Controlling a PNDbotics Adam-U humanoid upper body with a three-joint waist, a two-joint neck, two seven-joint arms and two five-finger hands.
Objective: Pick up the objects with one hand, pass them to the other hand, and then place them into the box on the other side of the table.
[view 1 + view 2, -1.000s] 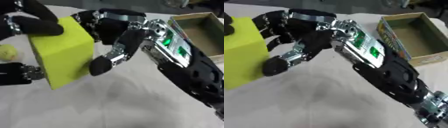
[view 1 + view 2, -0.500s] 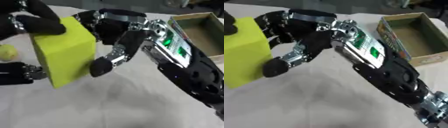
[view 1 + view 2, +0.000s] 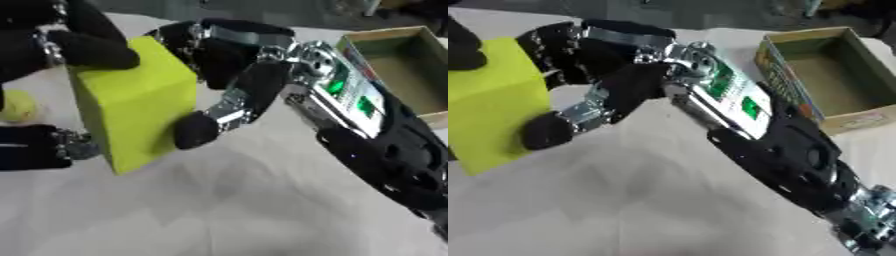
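Mid-handoff: left hand (image 3: 52, 47) & right hand (image 3: 223, 60) both gripping yellow block (image 3: 131, 102); box (image 3: 833, 75) sitting empty, drop-off pending.

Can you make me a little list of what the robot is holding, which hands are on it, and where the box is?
held thing: yellow-green block, lifted above the white table
left hand: curled on the block's left side, fingers over its top and under it
right hand: curled on the block's right side, thumb tip pressed on its front face
box: cardboard, open, nothing inside that shows, far right of the table
also there: a small yellow thing, behind the left hand
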